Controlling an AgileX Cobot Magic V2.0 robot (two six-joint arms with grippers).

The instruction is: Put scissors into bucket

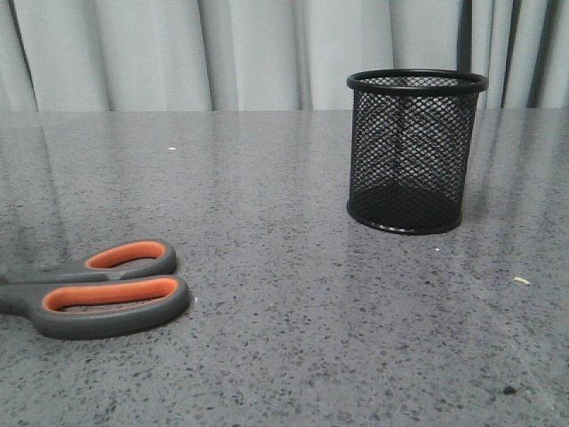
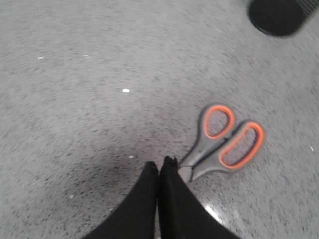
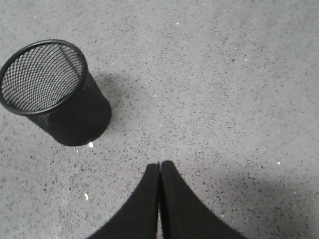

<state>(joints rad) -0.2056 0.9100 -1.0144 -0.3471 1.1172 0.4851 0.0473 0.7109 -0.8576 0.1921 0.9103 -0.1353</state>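
Speckled grey stone makes up the glossy counter (image 1: pixel 293 356), with pale curtains (image 1: pixel 178 53) hanging behind it. Flat on it lie the scissors (image 2: pixel 222 144), dark grey plastic handles with orange lining in two oval loops; their blade end is hidden under the left claw (image 2: pixel 159 167), whose black fingers are pressed together and hold nothing, with the loops just beyond its tips. Well apart from the scissors, the bucket (image 1: pixel 415 151), a black wire-mesh cylinder with a solid rim and base ring, stands upright; nothing shows inside it. The right claw (image 3: pixel 160 166) hovers over bare counter near the bucket, its fingers also pressed together and holding nothing.
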